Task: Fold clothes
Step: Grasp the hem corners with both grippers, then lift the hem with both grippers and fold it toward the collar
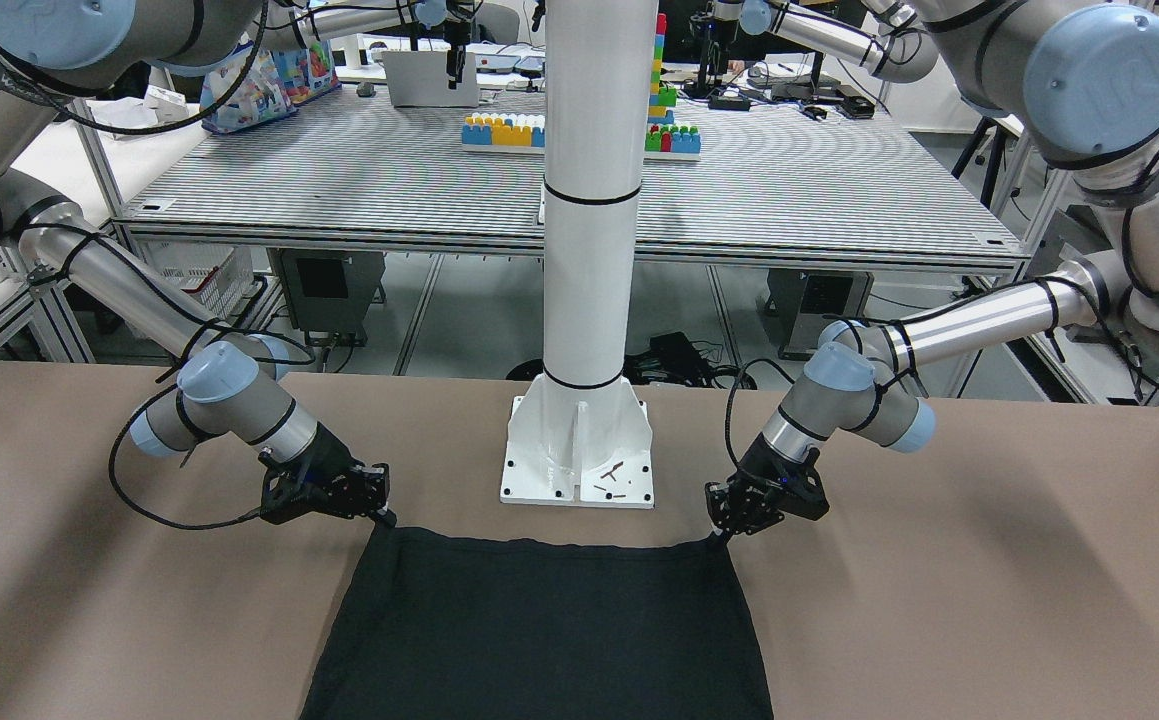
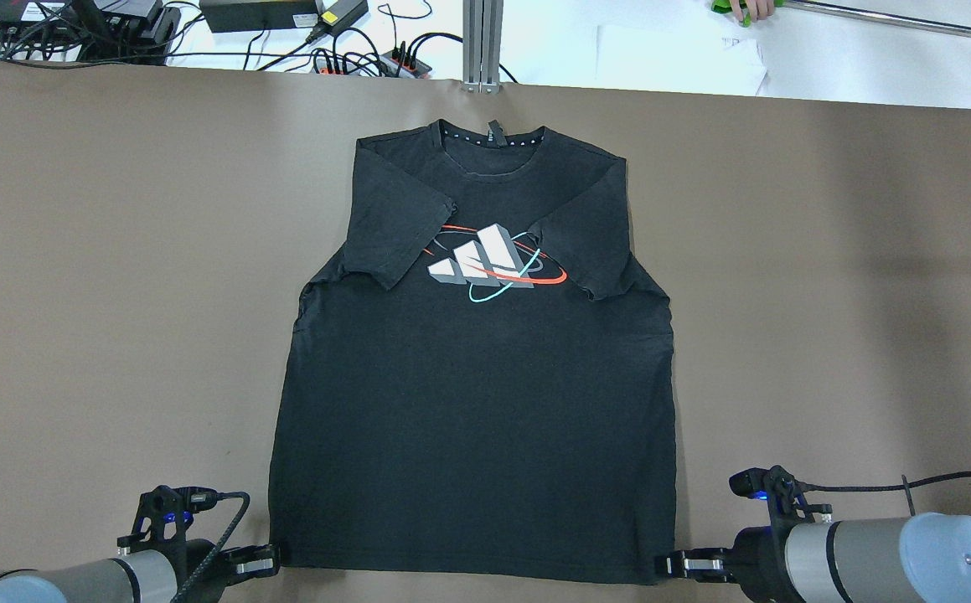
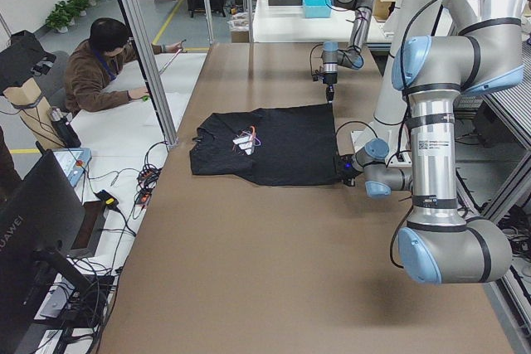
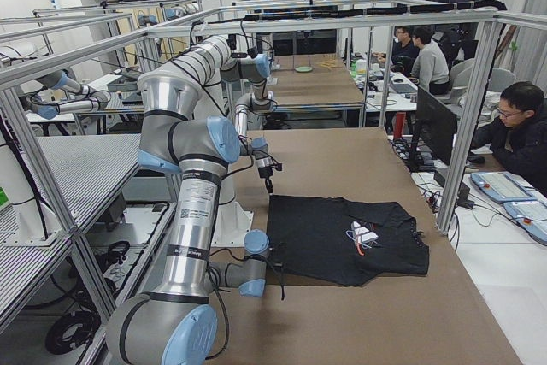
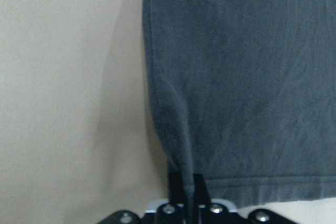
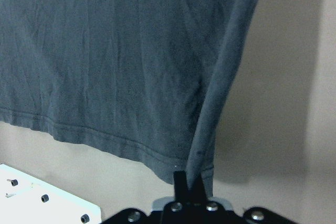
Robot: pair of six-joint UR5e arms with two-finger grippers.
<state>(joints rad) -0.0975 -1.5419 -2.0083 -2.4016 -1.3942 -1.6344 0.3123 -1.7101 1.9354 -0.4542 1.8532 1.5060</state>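
our left gripper (image 2: 271, 563) and right gripper (image 2: 661, 563) each pinch shut on a hem corner of the black t-shirt (image 2: 477, 402), lying flat on the table (image 2: 116, 293), likely so we can fold the hem up evenly.

Silver-grey arms (image 1: 979, 325), pale blue joint caps (image 1: 1099, 75), looped black cables (image 1: 179, 525), black left tool (image 1: 718, 537) and right tool (image 1: 387, 519)

Black T-shirt (image 2: 468, 402), white-red-teal logo (image 2: 489, 264); brown table (image 2: 116, 293)

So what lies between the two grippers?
The black T-shirt: its bottom hem spans the whole stretch, the left gripper pinching one corner, the right gripper the other. Overhead view shows it.
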